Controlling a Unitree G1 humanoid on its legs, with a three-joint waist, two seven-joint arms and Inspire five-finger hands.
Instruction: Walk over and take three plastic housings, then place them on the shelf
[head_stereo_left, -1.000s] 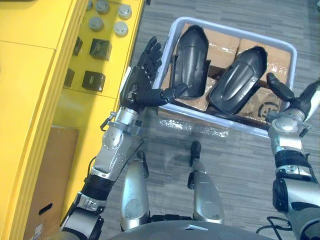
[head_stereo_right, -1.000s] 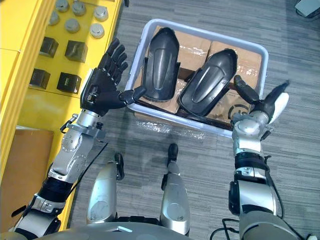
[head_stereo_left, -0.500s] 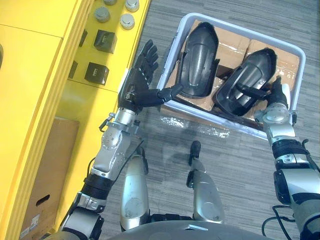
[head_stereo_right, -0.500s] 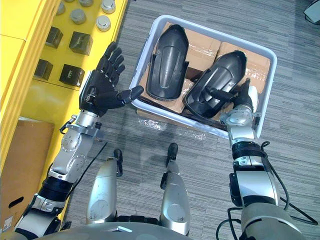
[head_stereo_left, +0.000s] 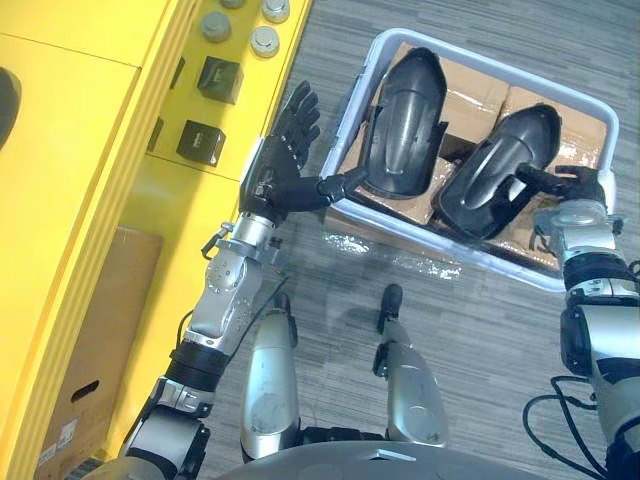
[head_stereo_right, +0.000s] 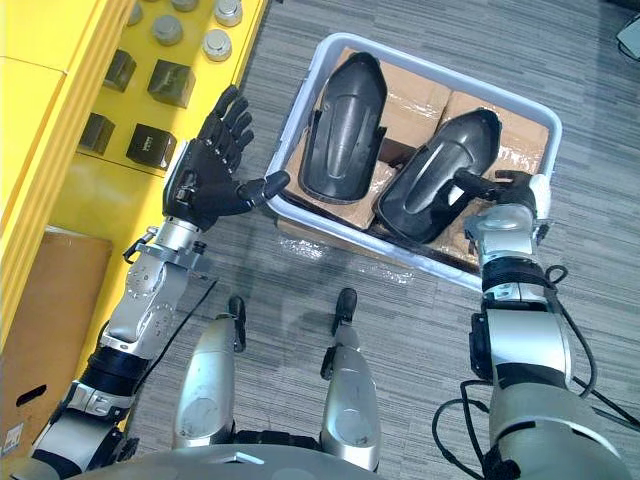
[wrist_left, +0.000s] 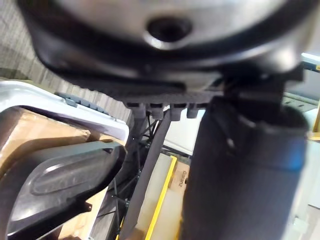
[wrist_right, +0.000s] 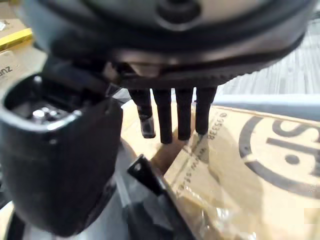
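As bin is in reach: grab step.
L hand open, empty; R hand open at right housing, should squeeze next.

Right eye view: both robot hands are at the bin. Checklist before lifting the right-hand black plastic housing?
1. Right robot hand at the right side of the right-hand black plastic housing: ok.
2. Right robot hand closed on it: not ok; its fingers are straight in the right wrist view.
3. Left robot hand open beside the white plastic bin, thumb towards the left black plastic housing: ok.
4. Third housing located: cannot tell; two show, lying on brown cardboard boxes.
5. Yellow shelf on the robot's left: ok.
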